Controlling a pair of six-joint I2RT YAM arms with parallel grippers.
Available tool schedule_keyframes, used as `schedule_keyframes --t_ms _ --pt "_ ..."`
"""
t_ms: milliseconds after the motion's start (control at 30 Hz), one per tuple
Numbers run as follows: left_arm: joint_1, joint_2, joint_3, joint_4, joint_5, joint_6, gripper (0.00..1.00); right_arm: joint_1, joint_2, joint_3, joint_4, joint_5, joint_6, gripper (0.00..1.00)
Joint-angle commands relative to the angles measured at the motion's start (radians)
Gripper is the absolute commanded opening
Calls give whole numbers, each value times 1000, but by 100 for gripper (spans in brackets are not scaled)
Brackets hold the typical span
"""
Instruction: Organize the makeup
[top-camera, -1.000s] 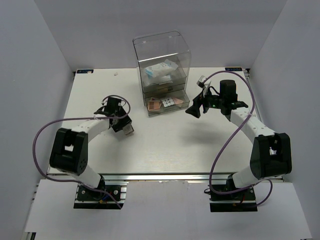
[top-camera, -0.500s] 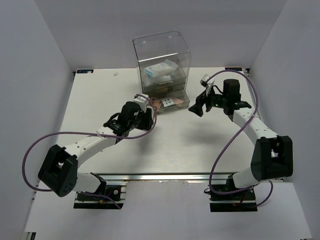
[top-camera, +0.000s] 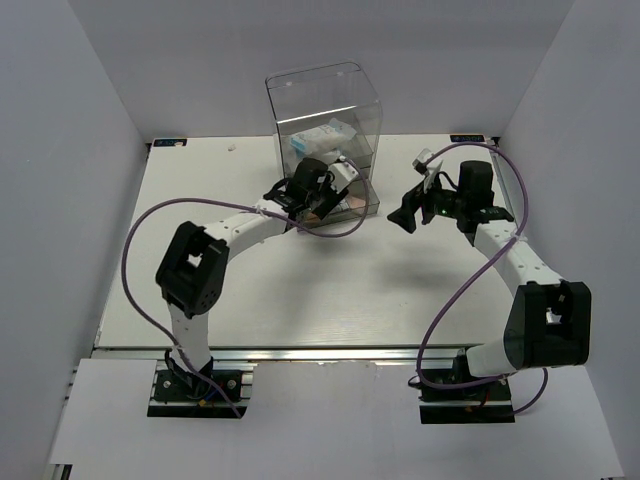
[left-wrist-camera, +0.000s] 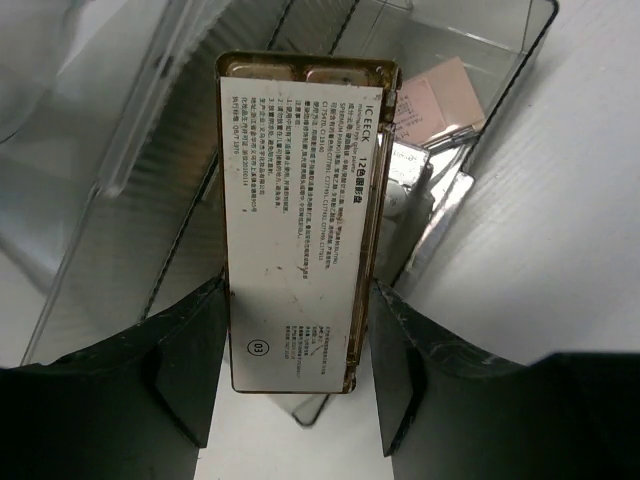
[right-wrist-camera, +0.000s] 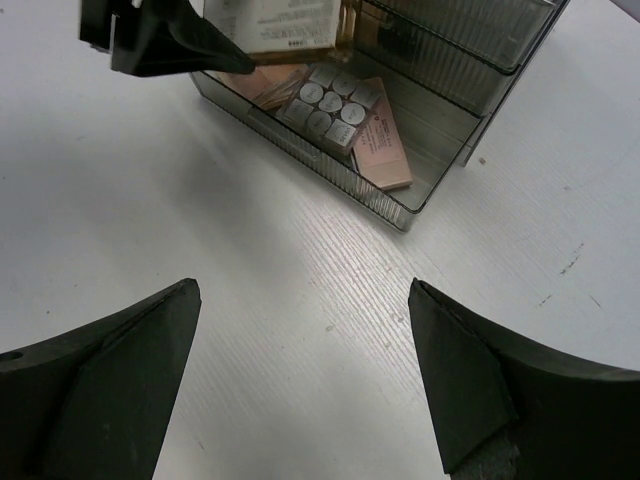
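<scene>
White table below: the left gripper grips a gold-edged palette between its jaws, its far end jutting over the open drawer; the right gripper holds its jaws wide apart.

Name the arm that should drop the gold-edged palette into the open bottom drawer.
Left. The left pincer grips the gold-edged palette right at the open drawer. The right pincer hangs open and empty, off to the drawer's side.
</scene>
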Motion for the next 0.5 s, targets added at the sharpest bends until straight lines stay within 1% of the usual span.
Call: schedule_keyframes --t_ms 0,133,167,233,267,333,367,400,433,467 --pt "-4 47 89 -22 -23 128 0 -14 -39 -17 11 -10 -9 89" --pt "-2 101 124 -18 -49 149 0 -23 -43 -25 16 -15 -6 89" --pt "-4 107 127 -12 -54 152 12 -25 -43 -27 16 -16 -5 89" --pt "-2 127 132 -5 -77 157 30 -26 -41 -27 16 -21 -4 89" --pt "-4 131 140 -2 -81 156 50 -26 -41 -27 16 -22 -6 89" --pt "-4 134 149 -8 -83 150 57 -26 -41 -28 16 -26 -8 89" --pt "-4 133 155 -13 -83 145 65 -28 -41 -28 13 -27 -11 89" --pt "-5 124 155 -13 -84 140 83 -28 -38 -28 8 -29 -23 89" --pt "-5 116 155 -16 -83 128 93 -28 -38 -28 3 -38 -34 89" --pt "-7 108 150 -12 -83 120 98 -28 -35 -28 -3 -47 -46 89"
